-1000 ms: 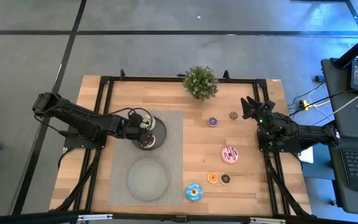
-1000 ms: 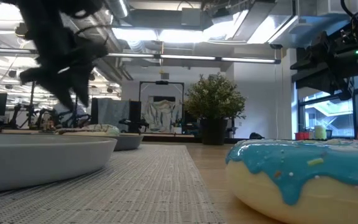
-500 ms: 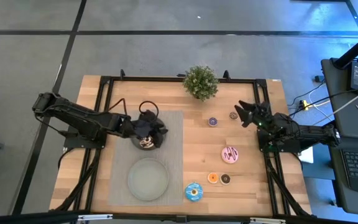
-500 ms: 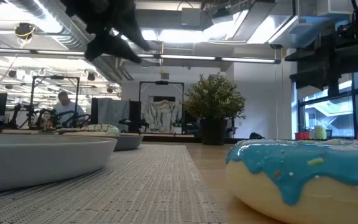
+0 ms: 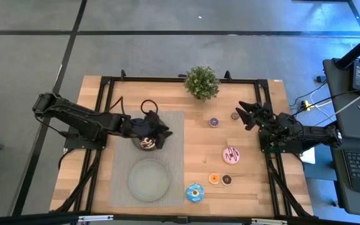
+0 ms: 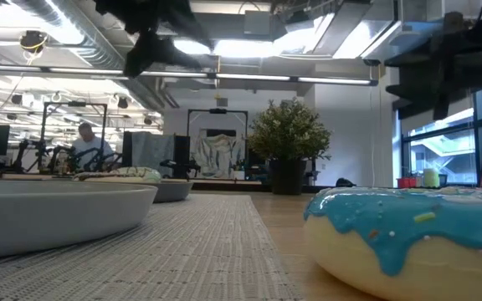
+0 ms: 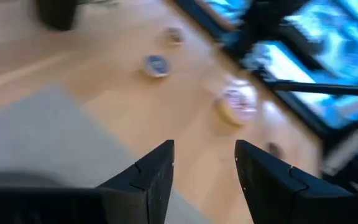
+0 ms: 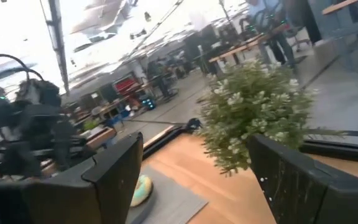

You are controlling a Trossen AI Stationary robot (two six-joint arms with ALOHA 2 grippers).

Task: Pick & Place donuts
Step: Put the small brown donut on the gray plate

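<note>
Now my left gripper (image 5: 165,132) hangs spread and empty above the far plate (image 5: 137,141), where a chocolate-white donut (image 5: 147,144) lies. My right gripper (image 5: 242,113), jaws wide, hovers beside the small brown donut (image 5: 235,115); the pink donut (image 5: 231,154) sits nearer.

Donut (image 5: 147,144) on plate (image 5: 136,141), plant (image 5: 202,82) behind

Open-plan robotics lab: exposed ceiling ducts (image 6: 74,50), rows of workbenches (image 8: 241,53), a seated person (image 6: 84,144) behind
</note>
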